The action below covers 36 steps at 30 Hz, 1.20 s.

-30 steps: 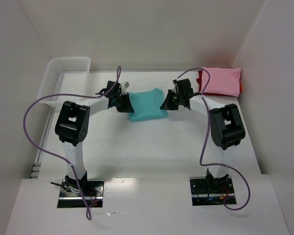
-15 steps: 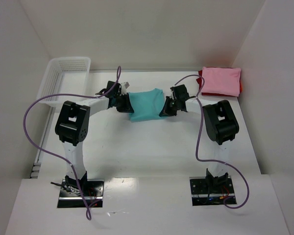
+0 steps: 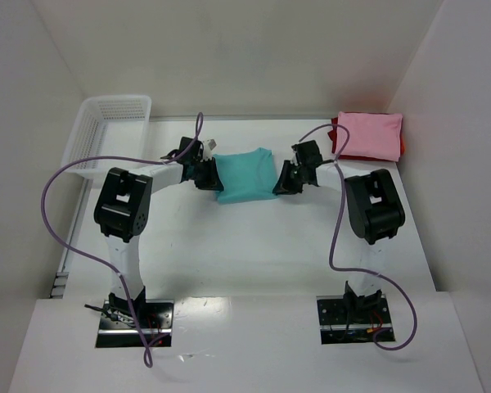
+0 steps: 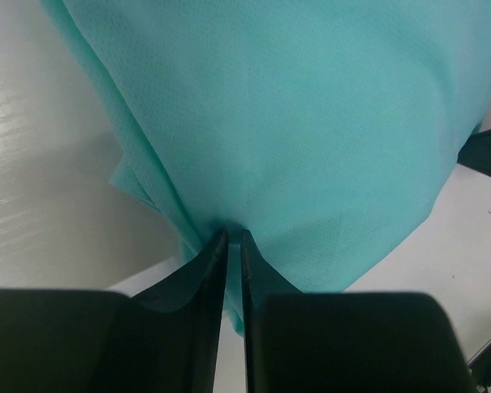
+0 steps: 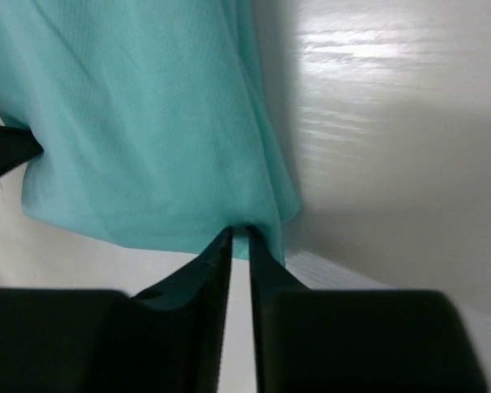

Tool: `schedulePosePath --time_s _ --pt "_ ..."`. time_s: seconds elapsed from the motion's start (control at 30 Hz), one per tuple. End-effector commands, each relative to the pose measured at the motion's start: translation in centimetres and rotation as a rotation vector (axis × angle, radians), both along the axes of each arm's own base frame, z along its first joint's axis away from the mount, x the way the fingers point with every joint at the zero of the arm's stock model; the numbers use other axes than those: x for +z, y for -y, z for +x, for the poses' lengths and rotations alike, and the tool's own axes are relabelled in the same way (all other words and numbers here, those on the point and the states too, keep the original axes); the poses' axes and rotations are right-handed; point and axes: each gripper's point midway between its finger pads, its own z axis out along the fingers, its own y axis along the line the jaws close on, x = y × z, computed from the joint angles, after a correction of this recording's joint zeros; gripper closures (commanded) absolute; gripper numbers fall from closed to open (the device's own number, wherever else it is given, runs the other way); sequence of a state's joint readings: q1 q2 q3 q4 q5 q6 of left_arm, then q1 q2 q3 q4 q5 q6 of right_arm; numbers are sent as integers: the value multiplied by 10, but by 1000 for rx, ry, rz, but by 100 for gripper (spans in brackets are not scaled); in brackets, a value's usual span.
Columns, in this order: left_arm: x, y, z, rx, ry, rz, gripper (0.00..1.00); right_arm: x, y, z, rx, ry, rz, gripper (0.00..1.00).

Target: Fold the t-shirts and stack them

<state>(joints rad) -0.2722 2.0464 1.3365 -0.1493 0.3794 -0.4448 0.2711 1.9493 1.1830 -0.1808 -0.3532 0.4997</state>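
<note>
White table (image 3: pixel 245 241) bears teal t-shirt (image 3: pixel 245 173), left pincer (image 4: pixel 233 235) pinching its edge; right pincer (image 5: pixel 239 231) at opposite edge, grip unclear.

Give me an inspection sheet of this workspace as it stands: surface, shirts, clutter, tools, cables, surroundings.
Surface: white table, some light glare.
Job's things: teal t-shirt folded at the centre, between both tools; pink t-shirt folded at the far right, lying on a red t-shirt of which only edges show.
Clutter: white mesh basket at the far left; nothing seen inside.
Tools: left tool shut on the teal t-shirt's left edge; right tool has its fingers close together on the right edge.
Cables: purple cables loop from each base to its wrist, off the cloth.
Surroundings: white walls on three sides.
</note>
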Motion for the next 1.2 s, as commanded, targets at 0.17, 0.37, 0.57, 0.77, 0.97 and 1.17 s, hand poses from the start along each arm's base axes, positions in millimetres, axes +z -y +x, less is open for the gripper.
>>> schedulePosePath --time_s 0.17,0.37,0.57,0.77,0.97,1.17 --pt "71 -1 9 -10 149 16 50 85 29 65 -30 239 13 32" --pt "115 -15 2 41 246 44 19 75 12 83 70 238 88 3" --pt "120 -21 -4 58 248 63 12 61 4 82 110 238 136 3" --pt "132 -23 -10 59 259 59 1 40 3 75 124 198 138 3" --pt "149 -26 -19 81 280 46 1 16 -3 72 153 153 172 6" --pt "155 -27 -28 88 268 28 1 5 -17 70 188 123 194 11"
